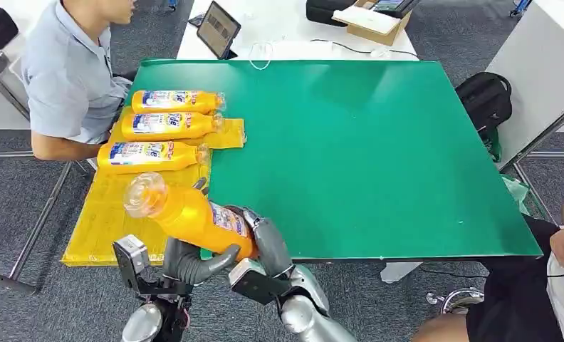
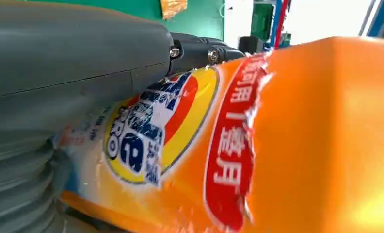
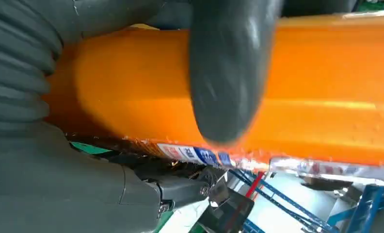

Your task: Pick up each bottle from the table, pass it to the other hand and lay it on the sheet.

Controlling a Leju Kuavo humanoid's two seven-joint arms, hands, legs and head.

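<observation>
Gripping one orange bottle (image 1: 194, 217) at six o'clock, both robot hands, left (image 1: 194, 265) and right (image 1: 265, 246), risk dropping it if releases mistime.

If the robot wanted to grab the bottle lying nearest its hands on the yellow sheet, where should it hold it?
Probably around the middle of that lying bottle, coming down from above. It lies flat on the yellow sheet, cap end pointing at the green table, so its long, wide body faces up. The narrow cap end would likely slip or tip.
</observation>
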